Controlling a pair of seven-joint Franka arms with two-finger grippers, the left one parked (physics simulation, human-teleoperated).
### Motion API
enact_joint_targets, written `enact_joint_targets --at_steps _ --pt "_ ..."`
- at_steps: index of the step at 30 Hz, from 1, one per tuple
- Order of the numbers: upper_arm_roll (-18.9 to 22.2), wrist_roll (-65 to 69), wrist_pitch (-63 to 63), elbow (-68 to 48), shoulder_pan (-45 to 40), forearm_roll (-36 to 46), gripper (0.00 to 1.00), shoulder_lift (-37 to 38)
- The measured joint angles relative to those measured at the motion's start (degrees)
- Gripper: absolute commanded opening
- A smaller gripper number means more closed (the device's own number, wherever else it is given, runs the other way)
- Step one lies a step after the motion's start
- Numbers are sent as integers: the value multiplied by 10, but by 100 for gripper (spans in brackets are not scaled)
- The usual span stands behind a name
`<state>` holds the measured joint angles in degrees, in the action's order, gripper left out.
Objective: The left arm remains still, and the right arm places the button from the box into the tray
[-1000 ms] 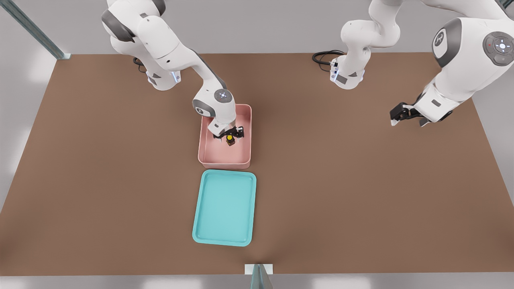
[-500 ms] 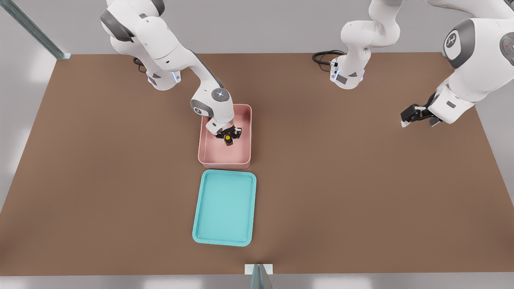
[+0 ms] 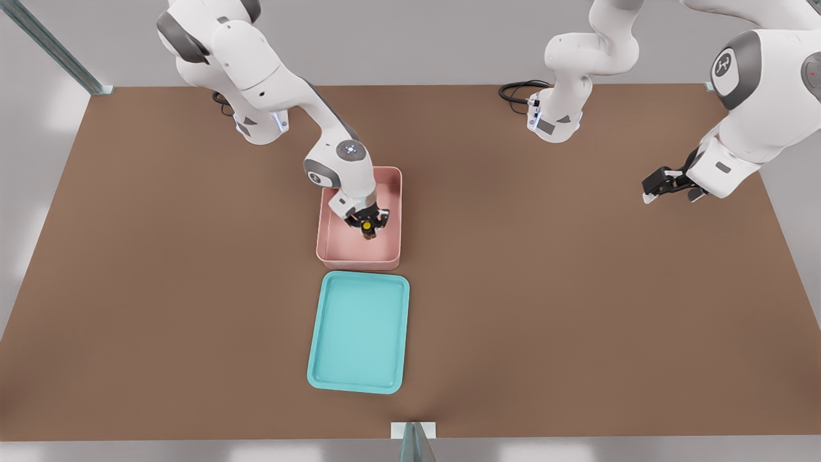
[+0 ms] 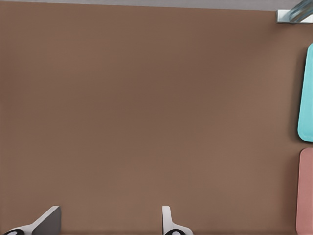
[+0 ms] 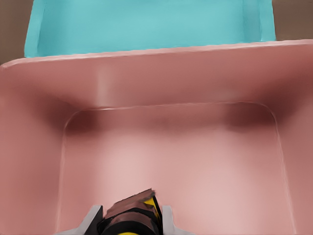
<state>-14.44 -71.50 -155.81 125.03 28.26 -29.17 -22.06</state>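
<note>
The right arm (image 3: 282,83) is reaching down into the pink box (image 3: 359,256), and its gripper (image 3: 367,224) is sitting low inside the walls, its fingers (image 5: 93,219) clamping the button (image 3: 367,226) from both sides. The button's yellow top and dark base are showing between them, over the middle of the box floor. The teal tray (image 3: 321,359) is lying just beyond the box's near wall, apart from it.
</note>
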Motion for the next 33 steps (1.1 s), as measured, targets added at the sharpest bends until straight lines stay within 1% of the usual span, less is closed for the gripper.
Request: enact_joint_targets --at_steps 4,5,7,8,10,13,15,16,17,20,21,22,25,26,27,29,30,33 --pt "2 41 69 -81 0 132 46 16" --pt "10 55 92 -112 1 165 46 16" --pt "43 91 138 -186 -2 217 46 -4" --pt "61 110 163 -243 -4 239 46 -30" --pt "82 148 207 -362 -8 267 46 -105" --pt "91 201 252 -526 -13 291 46 -230" --pt "93 238 270 -583 -22 301 49 -287" --pt "93 256 274 -595 -29 304 89 -304" --pt "93 274 278 -600 -34 305 100 -313" --pt "94 320 288 -605 -41 318 100 -317" --pt "94 333 292 -606 -41 324 100 -312" --pt "95 345 310 -608 -40 330 100 -283" --pt "102 380 418 -619 -40 299 100 -150" --pt "102 390 462 -613 -52 287 100 -108" --pt "101 407 508 -595 -91 279 100 -61" --pt "102 447 584 -500 -198 275 100 55" --pt "103 466 618 -482 -231 275 100 92" --pt "105 523 693 -544 -263 279 100 67"
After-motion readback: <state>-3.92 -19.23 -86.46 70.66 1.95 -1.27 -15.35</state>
